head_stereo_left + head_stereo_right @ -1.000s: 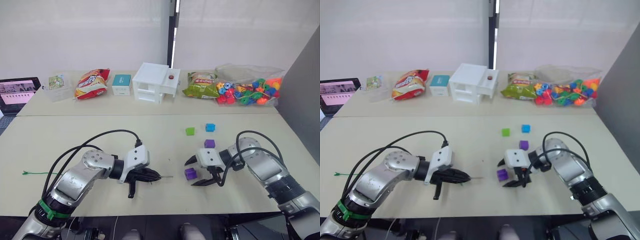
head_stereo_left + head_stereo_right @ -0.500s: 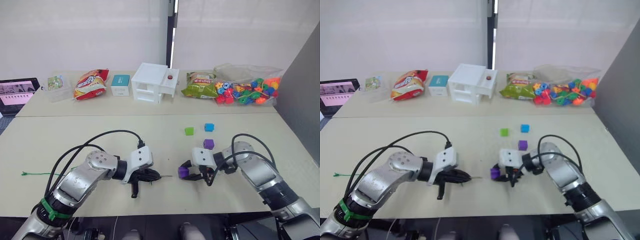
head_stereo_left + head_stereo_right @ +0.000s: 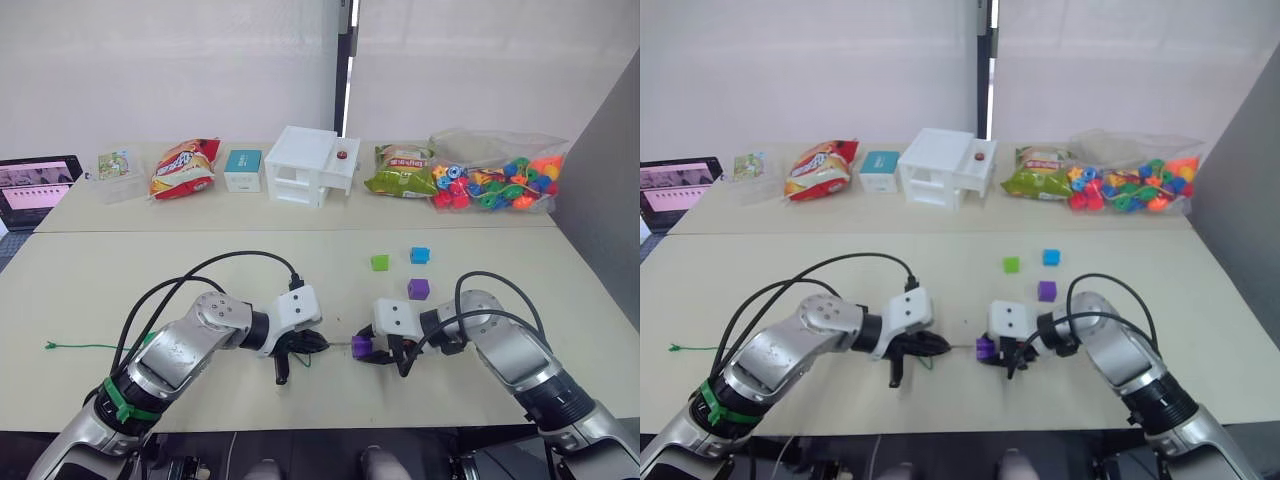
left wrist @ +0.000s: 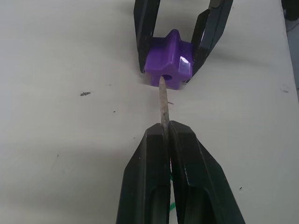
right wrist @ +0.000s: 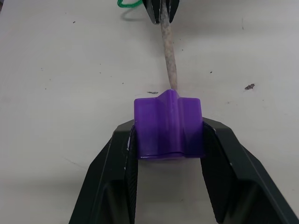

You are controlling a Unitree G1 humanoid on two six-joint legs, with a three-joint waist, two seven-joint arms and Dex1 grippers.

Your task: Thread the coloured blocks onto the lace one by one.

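L gripper (image 4: 167, 135) has its fingers pinched together on the lace (image 4: 163, 100), gripping the stiff pale tip just behind its free end. R gripper (image 5: 168, 135) has its fingers clamped on either side of a purple star block (image 5: 168, 128), held just above the table (image 3: 200, 270) near its front edge. The lace tip meets the block's hole: in the L wrist view the tip end sits right at the hole mouth; can't tell how far in it goes. The two grippers face each other tip to tip, with the block between them.

Rel. to the purple star block: a green loop of lace (image 5: 128, 3) shows just on the near side of the L gripper's fingers, and the knotted green end (image 3: 50, 346) lies far off toward the table's L edge. Three loose blocks sit beyond it toward the back: purple block (image 3: 418, 288) nearest, then green block (image 3: 379, 262) and blue block (image 3: 419, 255) side by side, apart from each other.

Along the far table, well behind the star block: white box (image 3: 311, 165), teal box (image 3: 243, 168), red snack bag (image 3: 182, 167), green snack bag (image 3: 400, 171), clear bag of coloured beads (image 3: 497, 180), and a laptop (image 3: 35, 186) at far L.
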